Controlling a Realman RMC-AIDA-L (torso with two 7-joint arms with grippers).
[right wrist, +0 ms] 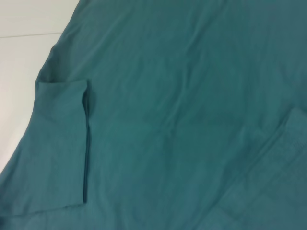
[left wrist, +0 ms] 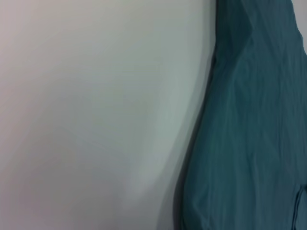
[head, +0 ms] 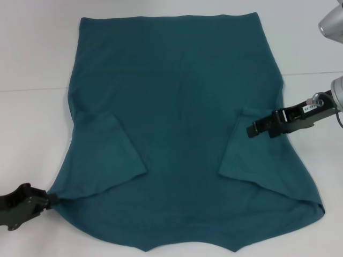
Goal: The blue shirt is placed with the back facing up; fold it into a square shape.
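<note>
The blue shirt (head: 177, 107) lies flat on the white table, plain side up, hem at the far end. Both sleeves are folded inward onto the body: the left sleeve (head: 107, 155) and the right sleeve (head: 244, 150). At the near left my left gripper (head: 49, 200) is closing on the shirt's left shoulder corner, and the cloth is drawn to a point there. My right gripper (head: 251, 129) hangs over the shirt's right edge, by the upper end of the right sleeve. The left wrist view shows the shirt's edge (left wrist: 249, 134); the right wrist view shows a folded sleeve (right wrist: 60, 143).
The white table (head: 32, 64) surrounds the shirt on the left, right and far sides. The shirt's near edge reaches the bottom of the head view. A grey part of the robot (head: 332, 21) shows at the upper right.
</note>
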